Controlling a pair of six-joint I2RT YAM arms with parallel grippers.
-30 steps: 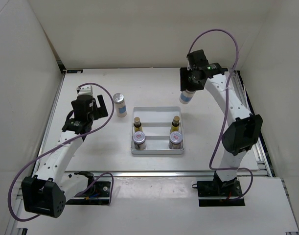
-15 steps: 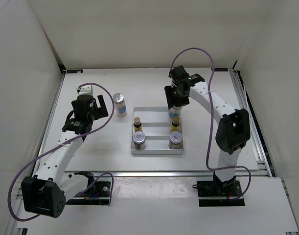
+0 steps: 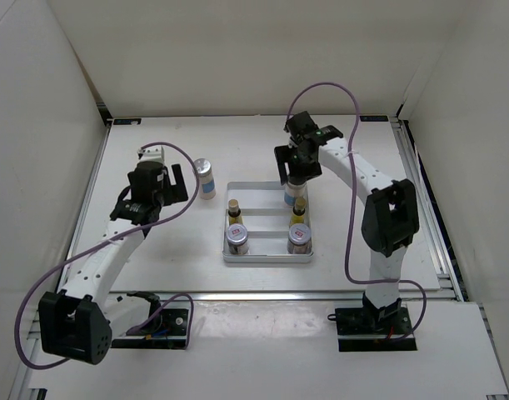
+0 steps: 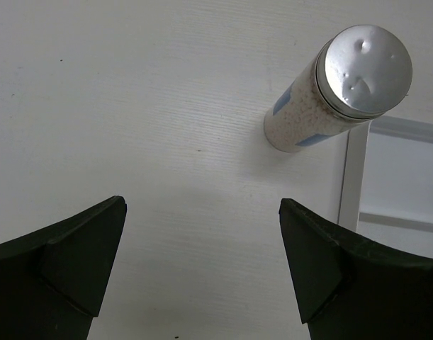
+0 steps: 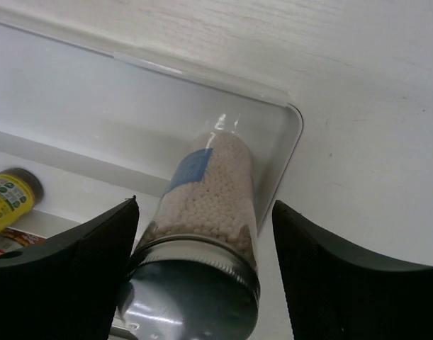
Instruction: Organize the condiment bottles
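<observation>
On the bench (image 3: 179, 242), the tray (image 3: 267, 260) takes the white bottle (image 5: 209, 191) in its upper-right corner, flanked by the right claw (image 5: 204, 205), grip indeterminate; the base should probably seat flat, clear of the rim, before withdrawal; left claw (image 4: 202, 203) wide, empty.

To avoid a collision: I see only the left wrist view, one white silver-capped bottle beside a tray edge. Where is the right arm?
Observer: The right gripper is over the far right compartment of the flat white-grey rectangular tray.
Operator: Does it carry something?
Observer: A white blue-labelled silver-capped bottle stands between its jaws; whether they grip, I cannot tell.
Operator: Where may my bottle go?
Observer: The far left compartment is free; tiny yellow tan-capped bottles and squat silver-lidded jars fill the other rows.
</observation>
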